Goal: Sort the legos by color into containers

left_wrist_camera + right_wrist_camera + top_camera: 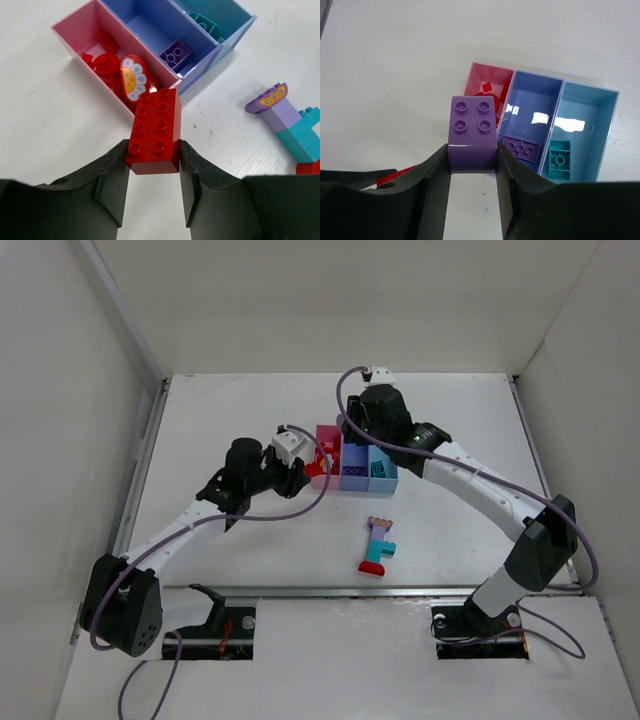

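My left gripper (153,150) is shut on a red brick (155,127), held just in front of the pink bin (82,30), which holds several red pieces and a flower disc (133,77). My right gripper (472,155) is shut on a purple curved brick (472,132), above the bins. The purple-blue bin (535,95) holds a purple plate (521,148). The light blue bin (585,145) holds a teal brick (560,159). In the top view both grippers (315,465) (350,435) are at the bins (355,472).
A clump of stacked purple, teal and red bricks (378,545) lies on the table in front of the bins; it also shows in the left wrist view (290,125). White walls enclose the table on the left, back and right.
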`<state>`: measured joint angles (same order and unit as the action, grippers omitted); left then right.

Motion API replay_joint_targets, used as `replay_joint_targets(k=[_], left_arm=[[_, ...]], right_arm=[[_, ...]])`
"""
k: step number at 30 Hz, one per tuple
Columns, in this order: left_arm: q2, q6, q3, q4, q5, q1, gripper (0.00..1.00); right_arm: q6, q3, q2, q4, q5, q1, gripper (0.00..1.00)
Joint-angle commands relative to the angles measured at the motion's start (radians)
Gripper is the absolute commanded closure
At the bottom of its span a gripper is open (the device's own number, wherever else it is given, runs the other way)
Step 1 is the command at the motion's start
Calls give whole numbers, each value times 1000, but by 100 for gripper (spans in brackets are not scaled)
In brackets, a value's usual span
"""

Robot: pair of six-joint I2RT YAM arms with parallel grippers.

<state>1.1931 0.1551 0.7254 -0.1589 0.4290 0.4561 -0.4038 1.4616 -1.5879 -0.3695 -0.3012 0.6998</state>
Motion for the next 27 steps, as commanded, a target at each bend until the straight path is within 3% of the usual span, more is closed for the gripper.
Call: replay_joint_targets(k=[1,4,14,16,17,18,21,24,27], left_arm=[[0,17,-1,-31,-56,-2,100],[23,17,20,-31,-90,-2,100],[86,58,88,-79,-119,-2,100],[114,58,98,-103,-119,-2,100],[114,67,107,-113,-119,-2,100],[140,67,108,-134,-119,-2,100],[172,78,118,-169,-119,-2,100],[201,116,118,-220,-119,-2,100],[226,138,118,-278,-128,-2,100]], right_arm=[[-44,52,-75,-35,-18,-31,100],[-95,52,-158,-75,26,-77,100],[-78,13,-211,15,65,-98,81],[-78,13,-211,6,65,-98,71],[-78,13,-222,-3,65,-98,55],[-78,13,-231,-3,76,-98,45],[-78,31,-241,-42,85,-98,23],[-78,31,-228,-55,85,-98,17],[-78,22,-195,-46,76,-98,17]])
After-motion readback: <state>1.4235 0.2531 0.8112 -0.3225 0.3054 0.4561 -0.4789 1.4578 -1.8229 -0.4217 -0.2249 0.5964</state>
